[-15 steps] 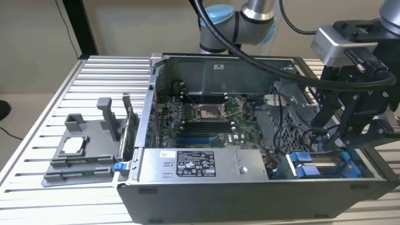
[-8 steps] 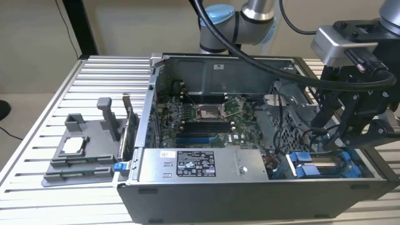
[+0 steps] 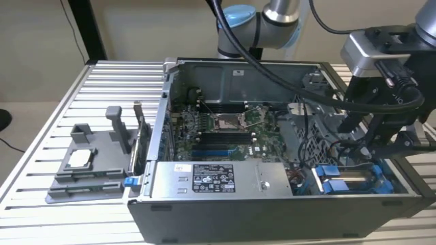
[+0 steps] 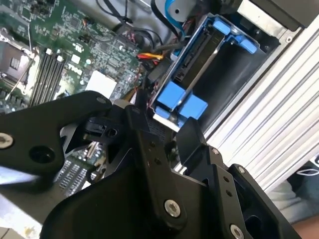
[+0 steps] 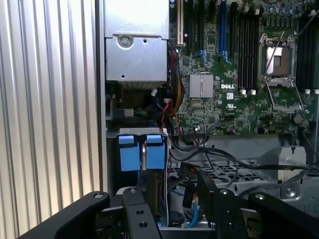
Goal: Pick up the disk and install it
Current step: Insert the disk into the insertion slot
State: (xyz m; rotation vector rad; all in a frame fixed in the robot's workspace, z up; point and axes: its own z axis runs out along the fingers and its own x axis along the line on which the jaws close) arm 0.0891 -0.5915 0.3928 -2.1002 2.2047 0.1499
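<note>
The disk [image 3: 356, 179], silver metal edged with a bright blue frame, stands on edge in the drive bay at the near corner of the open computer case [image 3: 272, 214], on the exterior view's right. Its blue tabs [image 5: 142, 152] and its long blue-framed edge [image 4: 199, 55] show in the wrist views. My gripper [image 3: 361, 149] hangs just above the bay. Its black fingers [image 5: 134, 211] are apart, not yet around the disk, so it is open [image 4: 167, 132].
A grey power supply box [image 3: 211, 177] fills the case's near side beside the bay. The green motherboard [image 3: 218, 122] lies behind it, with loose cables [image 3: 327, 148] near the bay. A grey fixture [image 3: 85, 171] holding a small silver chip [image 3: 80, 158] sits on the slatted table at the exterior view's left.
</note>
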